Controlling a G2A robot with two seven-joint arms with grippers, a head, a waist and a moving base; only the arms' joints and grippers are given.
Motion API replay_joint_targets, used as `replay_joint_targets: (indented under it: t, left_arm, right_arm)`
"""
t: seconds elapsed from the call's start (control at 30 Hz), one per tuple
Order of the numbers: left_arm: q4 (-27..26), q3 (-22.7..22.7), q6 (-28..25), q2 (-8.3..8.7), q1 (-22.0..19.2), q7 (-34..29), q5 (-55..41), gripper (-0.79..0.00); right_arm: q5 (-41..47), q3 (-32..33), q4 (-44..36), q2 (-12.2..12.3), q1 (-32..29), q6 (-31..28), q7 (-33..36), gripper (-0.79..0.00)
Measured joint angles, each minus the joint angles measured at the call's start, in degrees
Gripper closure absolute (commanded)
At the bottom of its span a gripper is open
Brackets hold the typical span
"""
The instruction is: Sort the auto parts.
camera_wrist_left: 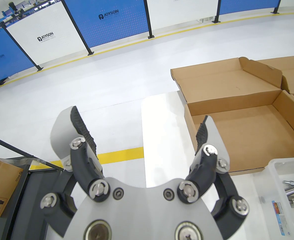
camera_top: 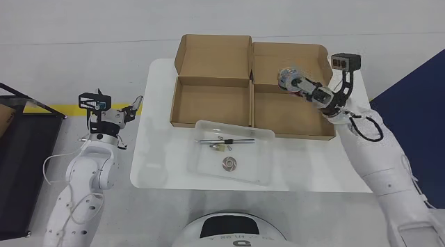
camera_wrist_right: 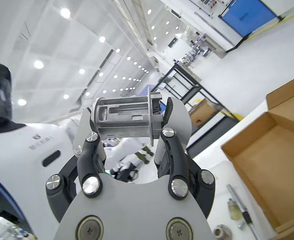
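Cylinder (camera_wrist_right: 121, 121), a ribbed metal part with a flange at one end, sits pinched in our right hand (camera_wrist_right: 129, 112). Its long axis runs straight across from one finger to the other, so the fingers press on its two ends. From above we see that hand (camera_top: 295, 80) holding it up over the far edge of the right box (camera_top: 292, 118), beside the raised lid.

We judge the drop to be the step in hand. The box floor lies below the hand and back toward us, so the coming move is a short pull inward and down. The cylinder should be kept level so the flange clears the wall.

Our left hand (camera_wrist_left: 139, 116) hangs spread and empty off the left edge of the tabletop (camera_top: 156, 142), well apart from the left box (camera_top: 212, 104). A rod (camera_top: 226, 140) and a disc (camera_top: 226, 163) wait in the tray (camera_top: 201, 125) between the two arms.
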Motion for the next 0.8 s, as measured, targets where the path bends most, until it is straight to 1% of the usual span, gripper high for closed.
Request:
replay_joint_targets:
  t: [0.07,0.1,0.13,0.23,0.33,0.37,0.47,0.57,0.67,0.73,0.8]
  left_arm:
    - [0.00,0.00,0.00,0.00,0.00,0.00,0.00,-0.785]
    - [0.00,0.00,0.00,0.00,0.00,0.00,0.00,-0.785]
    - [0.00,0.00,0.00,0.00,0.00,0.00,0.00,-0.785]
    - [0.00,0.00,0.00,0.00,0.00,0.00,0.00,-0.785]
    - [0.00,0.00,0.00,0.00,0.00,0.00,0.00,-0.785]
    - [0.00,0.00,0.00,0.00,0.00,0.00,0.00,-0.785]
    - [0.00,0.00,0.00,0.00,0.00,0.00,0.00,-0.785]
    - [0.00,0.00,0.00,0.00,0.00,0.00,0.00,-0.785]
    - [0.00,0.00,0.00,0.00,0.00,0.00,0.00,-0.785]
    - [0.00,0.00,0.00,0.00,0.00,0.00,0.00,-0.785]
    - [0.00,0.00,0.00,0.00,0.00,0.00,0.00,-0.785]
  right_arm:
    - [-7.21,1.01,0.38,0.18,-0.68,-4.47,-5.19,0.000]
    - [-9.78,1.86,0.15,0.09,-0.85,-5.13,-6.56,0.000]
    - [-12.44,2.94,-0.32,-0.08,-1.13,-5.23,-7.85,0.000]
    - [-23.77,6.26,-3.46,-1.08,-3.21,-4.97,-15.12,0.000]
    - [-37.42,8.02,-7.56,-2.19,-5.82,-4.96,-24.87,0.000]
    - [-42.63,8.13,-8.84,-2.58,-6.83,-4.96,-28.95,0.000]
    - [-54.66,7.69,-10.43,-3.29,-8.67,-4.97,-38.88,0.000]
    - [-63.75,6.53,-10.23,-3.62,-9.45,-4.97,-47.41,0.000]
    - [-69.33,4.85,-9.74,-3.52,-9.49,-4.97,-53.28,0.000]
    - [-71.89,4.08,-9.25,-3.15,-9.40,-4.97,-55.69,0.000]
    - [-74.06,4.03,-8.10,-2.68,-9.36,-4.97,-55.99,0.000]
